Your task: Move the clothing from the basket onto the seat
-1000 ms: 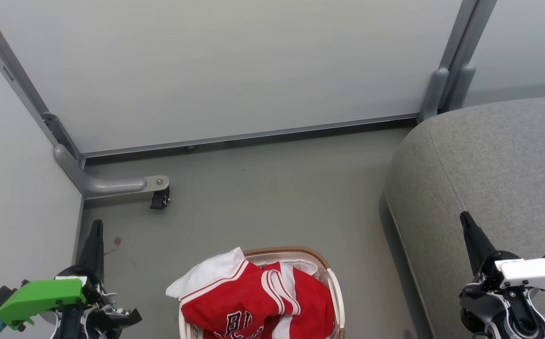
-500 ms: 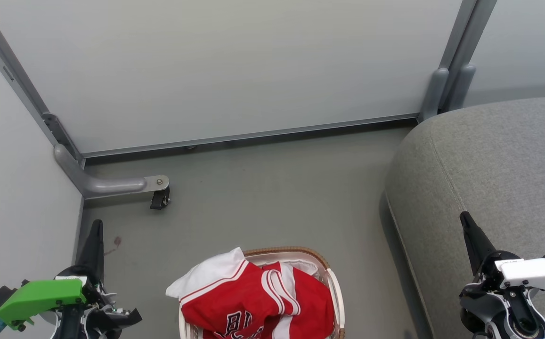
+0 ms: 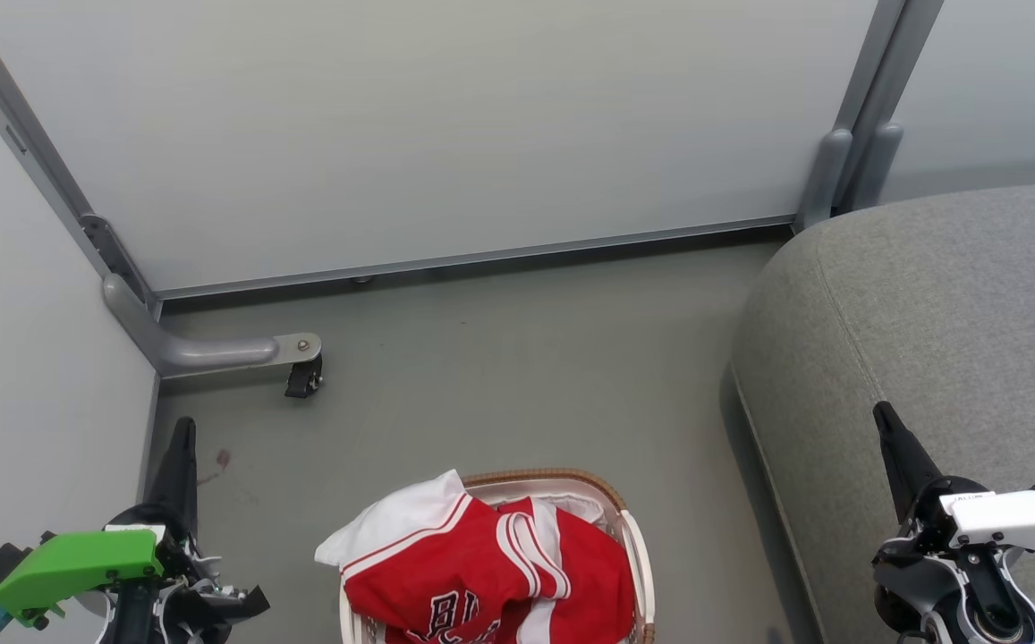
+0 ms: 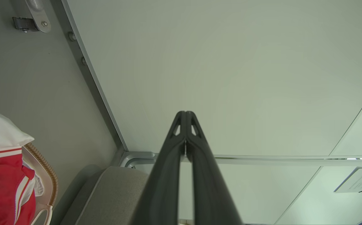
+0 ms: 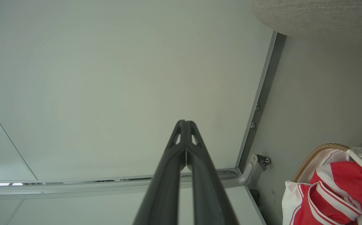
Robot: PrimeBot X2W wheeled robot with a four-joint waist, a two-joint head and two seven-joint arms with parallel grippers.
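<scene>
left pincer point(image 4: 184, 114), right pincer point(image 5: 184, 122): closed, empty

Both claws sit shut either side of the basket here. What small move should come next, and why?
Probably open the left claw and lower it toward the clothing. The clothing lies piled in the basket, with none on the seat yet. The left claw is shut on nothing and looks nearer the pile than the right claw, which hangs by the seat.

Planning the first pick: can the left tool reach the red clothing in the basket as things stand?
Probably yes. The left tool is shut and empty beside the basket, the clothing lies heaped on top, uncovered, and only bare floor lies between. It would have to open first.
</scene>
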